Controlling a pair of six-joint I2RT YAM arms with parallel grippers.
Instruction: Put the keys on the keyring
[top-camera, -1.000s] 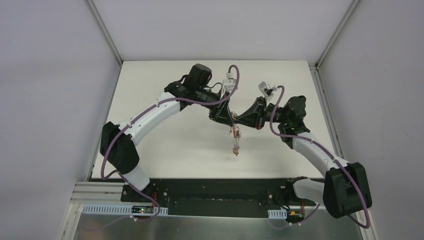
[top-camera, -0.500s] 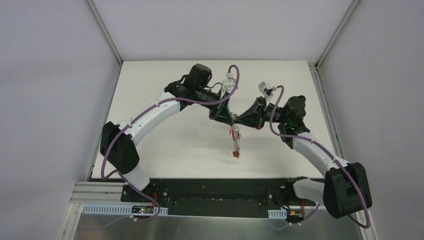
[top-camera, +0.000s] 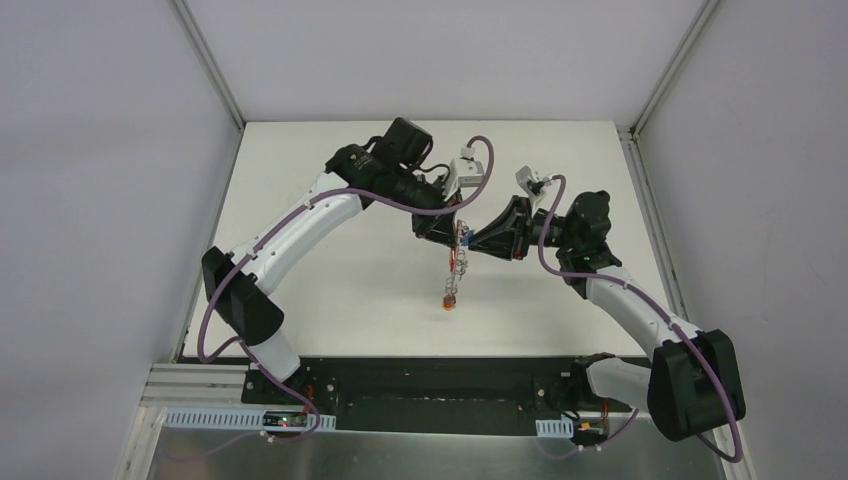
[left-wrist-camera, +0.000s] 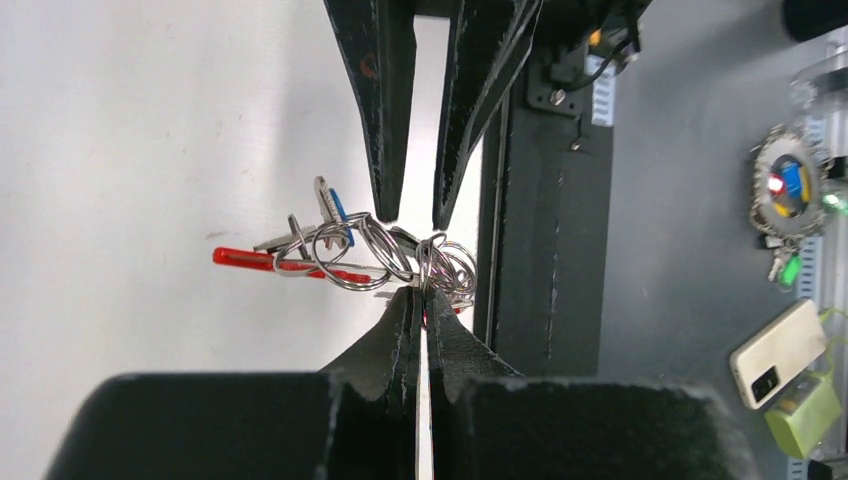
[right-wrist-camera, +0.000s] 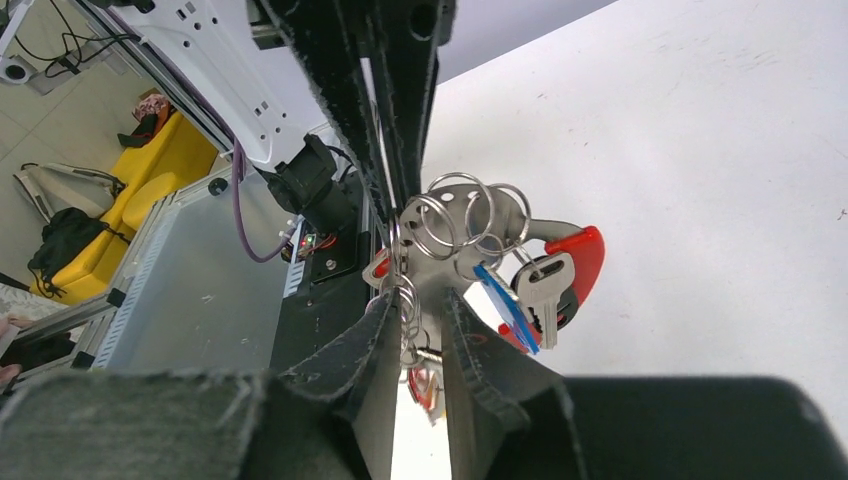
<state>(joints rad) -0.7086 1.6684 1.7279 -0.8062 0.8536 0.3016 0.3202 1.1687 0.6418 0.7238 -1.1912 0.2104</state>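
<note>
The left tool is pinched fully together on one grey loop of the keyring. It carries the bunch in the air over the middle of the surface. In the top view this arm reaches in from about 10 o'clock and the other arm from about 3 o'clock, so the two tips meet nose to nose over the rings. That suits a job too fiddly for one arm, since one side can anchor the ring while the other works on it.

The right tool stands narrowly parted, with a sliver of light showing between its tips. Several loops pass through that gap without looking clamped, though I cannot tell whether a tip grazes them.

In the top view the rest of the bunch dangles from the pinch toward 6 o'clock, with the red band at its far end. Whether that end touches the surface is unclear. A blue-headed key sits among the loops beside a plain silver key, apparently threaded on.

My reading is that the left tool holds the weight so the right can let go and take a new hold. With only one thin loop pinched, the bunch could swing or slip.
</note>
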